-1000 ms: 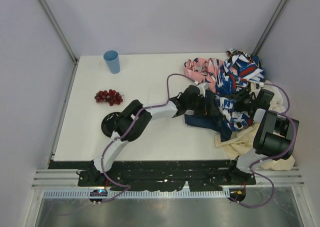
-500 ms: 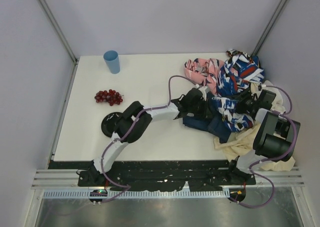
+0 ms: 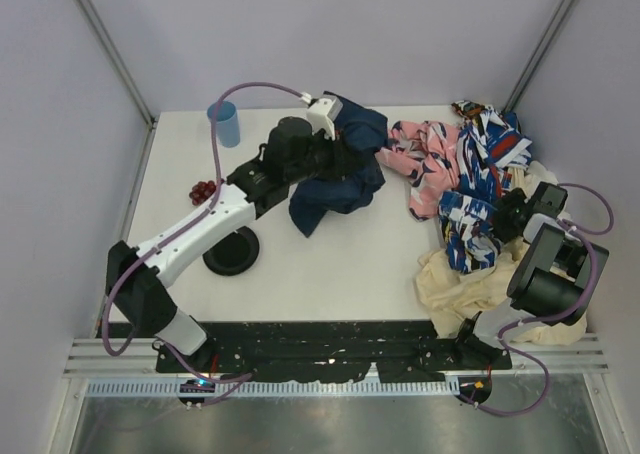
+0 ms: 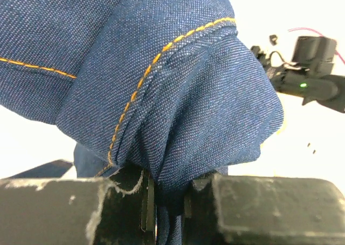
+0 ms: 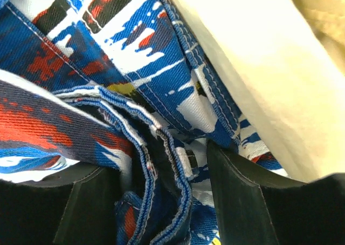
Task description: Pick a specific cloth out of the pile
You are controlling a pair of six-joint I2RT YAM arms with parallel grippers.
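Note:
The cloth (image 3: pixel 340 169), plain navy denim with orange stitching, hangs lifted over the back middle of the table, apart from the pile (image 3: pixel 480 174). My left gripper (image 3: pixel 328 156) is shut on it. In the left wrist view a bunched fold of the cloth (image 4: pixel 188 94) is pinched between the black fingers of my left gripper (image 4: pixel 168 194). My right gripper (image 3: pixel 500 217) rests in the pile at the right. Its jaws (image 5: pixel 161 185) stand apart, with loose folds of the blue-white-red patterned cloth (image 5: pixel 81 67) lying between them.
A blue cup (image 3: pixel 226 124) stands at the back left, and red grapes (image 3: pixel 203 190) lie partly hidden under my left arm. A black disc (image 3: pixel 232 252) sits near the front left. Pink cloth (image 3: pixel 425 149) and cream fabric (image 3: pixel 455 279) belong to the pile on the right.
My left gripper shut on the navy cloth, pulled it out of the pile, and carried it up and left toward the back. My right gripper's jaws came apart on the patterned cloth.

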